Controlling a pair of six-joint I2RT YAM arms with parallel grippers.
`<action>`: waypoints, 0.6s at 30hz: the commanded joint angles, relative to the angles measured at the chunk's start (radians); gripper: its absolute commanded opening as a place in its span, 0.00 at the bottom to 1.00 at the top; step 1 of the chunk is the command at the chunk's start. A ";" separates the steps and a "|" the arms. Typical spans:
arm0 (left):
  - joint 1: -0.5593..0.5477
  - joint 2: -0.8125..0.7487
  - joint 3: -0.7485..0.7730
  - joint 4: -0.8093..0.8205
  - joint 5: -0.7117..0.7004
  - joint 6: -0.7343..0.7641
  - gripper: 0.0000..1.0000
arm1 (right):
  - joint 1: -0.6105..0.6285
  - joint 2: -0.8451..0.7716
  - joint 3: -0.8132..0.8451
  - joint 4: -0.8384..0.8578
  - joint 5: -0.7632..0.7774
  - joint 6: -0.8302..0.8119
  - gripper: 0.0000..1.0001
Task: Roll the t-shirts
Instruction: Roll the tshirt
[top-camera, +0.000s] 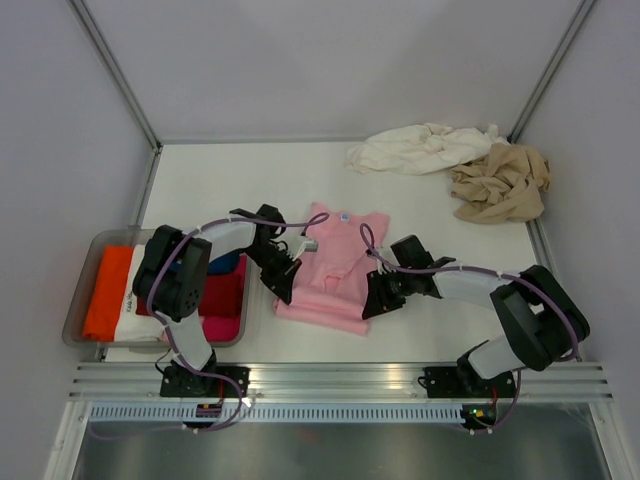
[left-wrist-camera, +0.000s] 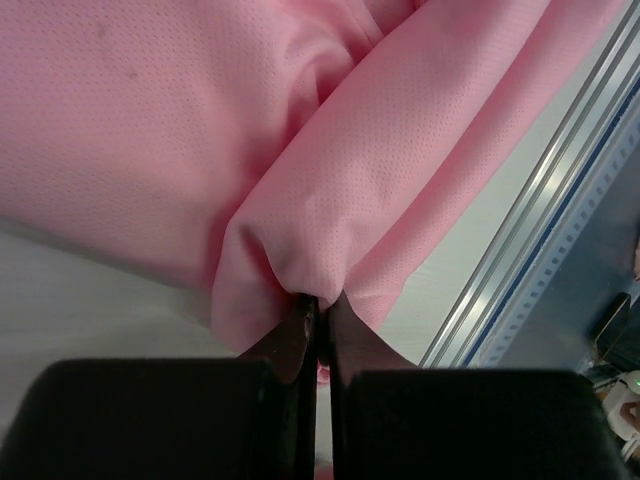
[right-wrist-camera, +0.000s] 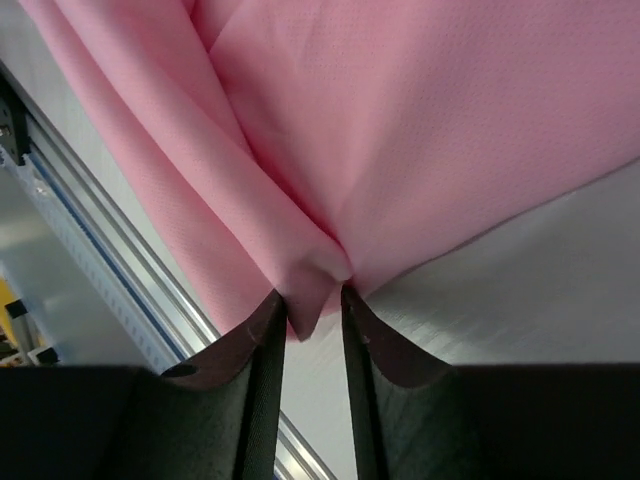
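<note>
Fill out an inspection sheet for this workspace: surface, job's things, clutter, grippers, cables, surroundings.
Surface: white table, bare where visible, no spills seen.
Job's things: pink t-shirt lies between the arms, partly folded at its near edge; cream-white t-shirt and tan t-shirt lie crumpled at the far right corner, touching.
Clutter: clear tray at the left holds folded cloths in orange, white, blue and red.
Grippers: left gripper jaws shut on a pinch of the pink t-shirt; right gripper jaws apart, a fold of that shirt between their tips.
Cables: purple cables run along both arms; the right one loops over the pink t-shirt.
Surroundings: grey walls; metal rails at the near edge.
</note>
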 joint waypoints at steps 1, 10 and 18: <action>0.003 0.016 0.049 0.011 -0.032 -0.044 0.04 | -0.003 -0.038 0.054 -0.046 0.111 0.010 0.37; 0.007 -0.069 0.040 0.021 -0.010 -0.067 0.51 | 0.096 -0.367 0.145 -0.166 0.412 -0.127 0.48; 0.016 -0.388 -0.015 0.176 -0.133 0.078 0.68 | 0.494 -0.407 0.151 -0.119 0.824 -0.313 0.51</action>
